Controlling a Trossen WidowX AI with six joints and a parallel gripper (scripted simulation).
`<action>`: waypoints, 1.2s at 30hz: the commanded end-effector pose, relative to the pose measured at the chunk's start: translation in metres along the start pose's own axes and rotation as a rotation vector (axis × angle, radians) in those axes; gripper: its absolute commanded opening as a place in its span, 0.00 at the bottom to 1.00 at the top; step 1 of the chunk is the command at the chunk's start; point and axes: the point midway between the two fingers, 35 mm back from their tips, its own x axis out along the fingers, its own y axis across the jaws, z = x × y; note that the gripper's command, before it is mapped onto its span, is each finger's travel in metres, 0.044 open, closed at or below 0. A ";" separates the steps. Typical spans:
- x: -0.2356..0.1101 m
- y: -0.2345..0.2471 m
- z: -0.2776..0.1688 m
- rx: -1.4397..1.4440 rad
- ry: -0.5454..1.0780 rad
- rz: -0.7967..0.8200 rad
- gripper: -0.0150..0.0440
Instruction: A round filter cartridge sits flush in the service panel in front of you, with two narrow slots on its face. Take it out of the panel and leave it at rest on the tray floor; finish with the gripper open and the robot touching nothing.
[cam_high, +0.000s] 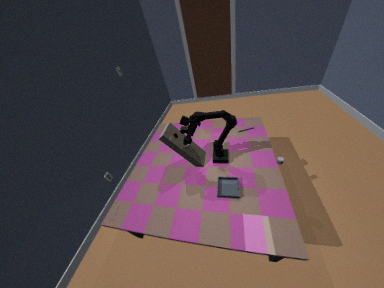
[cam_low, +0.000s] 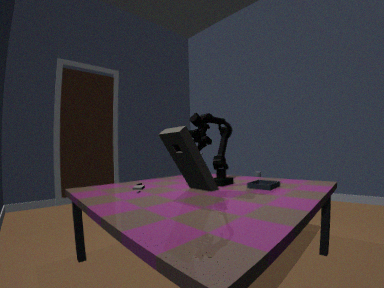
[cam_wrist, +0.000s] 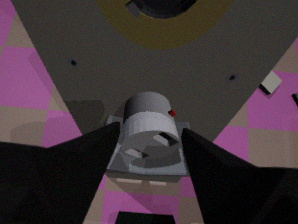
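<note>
The tilted service panel (cam_high: 197, 155) (cam_low: 192, 165) (cam_wrist: 75, 45) stands on the checkered table beside the arm's base. In the wrist view the dark round cartridge (cam_wrist: 160, 5) sits flush inside a yellow ring (cam_wrist: 150, 40) at the top edge, partly cut off. Below it a grey knob (cam_wrist: 147, 107) with a red mark sticks out of the panel on a light square plate. My gripper (cam_wrist: 151, 129) (cam_high: 187, 141) (cam_low: 202, 140) is open, with one finger on each side of this knob, close to its sides. The dark tray (cam_high: 229, 178) (cam_low: 263, 185) lies flat in front of the arm's base.
A small grey block (cam_low: 138, 187) (cam_wrist: 270, 82) lies on the table beyond the panel. A thin dark stick (cam_high: 246, 130) lies near the table's far edge. A small white object (cam_high: 280, 160) sits at the table's right edge.
</note>
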 end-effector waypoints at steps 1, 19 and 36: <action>-0.001 0.000 0.000 0.000 0.001 0.000 0.66; -0.010 0.001 0.021 0.000 -0.001 0.003 0.25; -0.070 0.001 0.029 0.000 0.001 0.004 0.25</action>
